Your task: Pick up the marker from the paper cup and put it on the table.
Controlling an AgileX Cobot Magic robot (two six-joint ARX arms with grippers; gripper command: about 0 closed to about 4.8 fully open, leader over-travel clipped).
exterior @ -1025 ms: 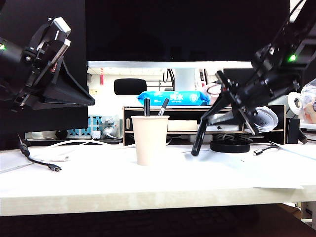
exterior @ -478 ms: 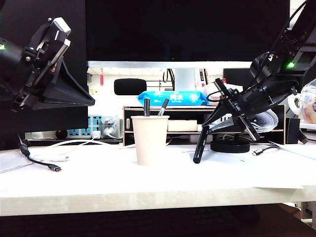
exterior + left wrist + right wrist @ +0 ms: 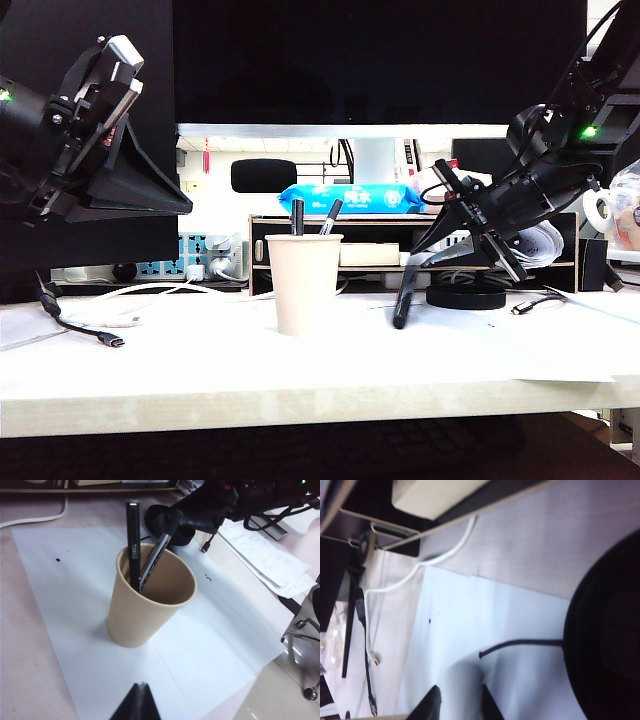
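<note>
Marker out of cup, tip on table right of cup, at right gripper.

Left gripper (image 3: 165, 200) hangs raised at far left, well apart from the paper cup (image 3: 304, 283); its fingers (image 3: 137, 705) meet at a point, holding nothing. Cup stands upright on white paper sheet (image 3: 210, 645) on the table (image 3: 300, 385), two thin pens (image 3: 133, 542) inside. Right of the cup, the marker (image 3: 403, 298) leans steeply, lower tip on the table, upper end at the right gripper (image 3: 425, 245). Jaws look spread; they grip the marker between them. Right wrist view shows the marker, blurred, between the finger tips (image 3: 431, 702).
</note>
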